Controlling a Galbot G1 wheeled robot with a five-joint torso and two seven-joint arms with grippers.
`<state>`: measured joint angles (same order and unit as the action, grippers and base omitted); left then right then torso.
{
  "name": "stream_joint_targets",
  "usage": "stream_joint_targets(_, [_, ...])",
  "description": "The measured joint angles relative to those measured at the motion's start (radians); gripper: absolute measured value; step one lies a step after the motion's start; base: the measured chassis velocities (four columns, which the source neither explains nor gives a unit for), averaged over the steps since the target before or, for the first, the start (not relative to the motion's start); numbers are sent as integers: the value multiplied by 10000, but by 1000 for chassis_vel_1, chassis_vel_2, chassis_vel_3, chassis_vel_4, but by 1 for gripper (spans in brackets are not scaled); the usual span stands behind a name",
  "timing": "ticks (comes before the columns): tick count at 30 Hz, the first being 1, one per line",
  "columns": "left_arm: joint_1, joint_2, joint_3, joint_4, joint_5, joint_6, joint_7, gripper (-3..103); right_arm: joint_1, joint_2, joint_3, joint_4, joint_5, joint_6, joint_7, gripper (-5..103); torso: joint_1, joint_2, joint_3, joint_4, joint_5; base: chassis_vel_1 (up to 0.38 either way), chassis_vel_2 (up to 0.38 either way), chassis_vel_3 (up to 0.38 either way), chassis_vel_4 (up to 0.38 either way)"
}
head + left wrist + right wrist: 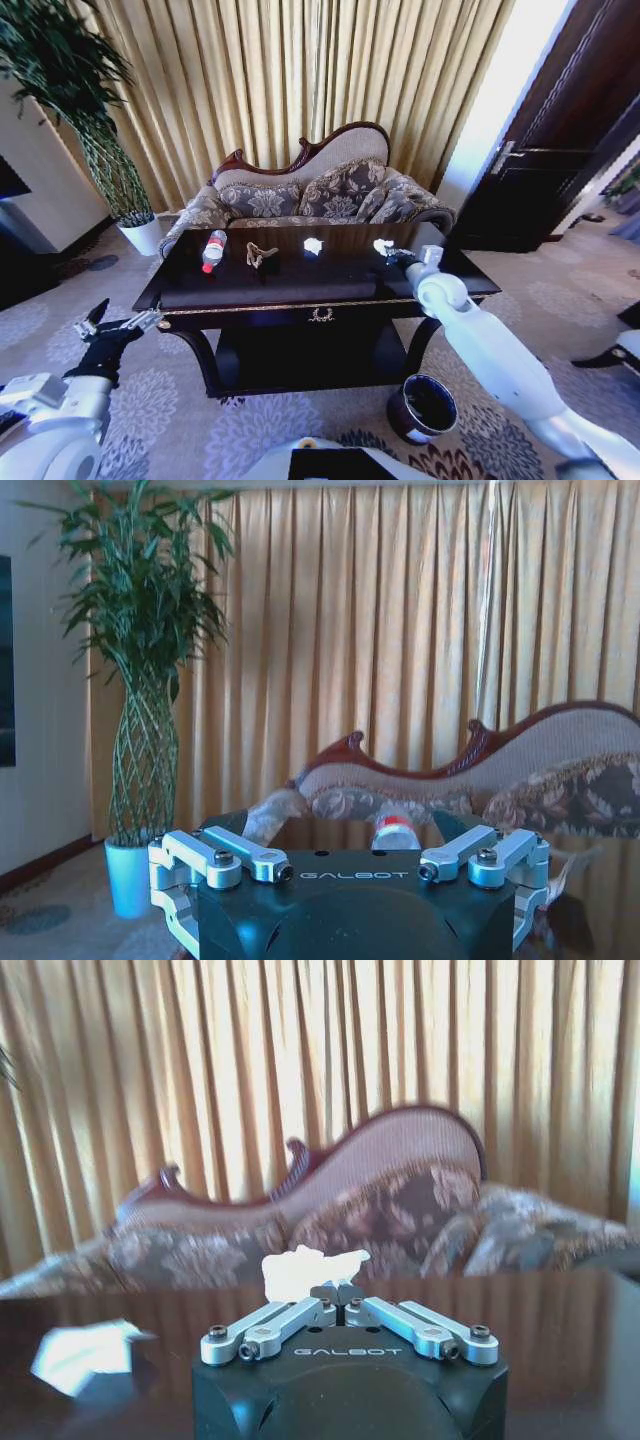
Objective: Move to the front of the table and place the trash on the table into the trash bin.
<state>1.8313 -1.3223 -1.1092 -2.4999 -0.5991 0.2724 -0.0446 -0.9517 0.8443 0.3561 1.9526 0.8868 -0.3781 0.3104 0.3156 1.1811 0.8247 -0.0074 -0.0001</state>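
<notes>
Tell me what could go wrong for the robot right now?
The right pincer looks shut on just the edge of the crumpled white paper wad, so the wad might slip out on the way. The small round dark brown trash bin sits low on the floor beside the dark glossy wooden table, so a drop could miss.

The right claw (340,1293) covers the lower edge of a white paper wad (305,1270); whether it grips the wad is perhaps unclear. The left claw's (350,870) body hides most of the bottle (394,832).

Daylight glows through the curtains (300,70), glaring off the glossy table (300,285); head view edges bend.
</notes>
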Motion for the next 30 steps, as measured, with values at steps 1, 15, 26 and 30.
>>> stream_joint_targets(1, [0,-1,-10,0,-1,-37,22,100,-499,-4,284,389,-142,156,-2,0,0,1,0,0,1,0,0,0,0])
stream_joint_targets(15, [-116,75,-152,0,-140,-142,22,100,-4140,1471,2139,3296,-2233,673,504,0,-2,1,0,0,-1,0,0,0,0])
stream_joint_targets(26, [-182,130,-29,0,-183,-116,-6,100,-5696,2273,2920,4335,-2927,702,514,0,-1,1,0,0,0,0,0,0,0])
stream_joint_targets(30, [-151,145,-69,-1,-184,-123,-15,100,-5766,2294,2885,4500,-2928,696,524,0,-1,1,1,1,1,0,0,0,0])
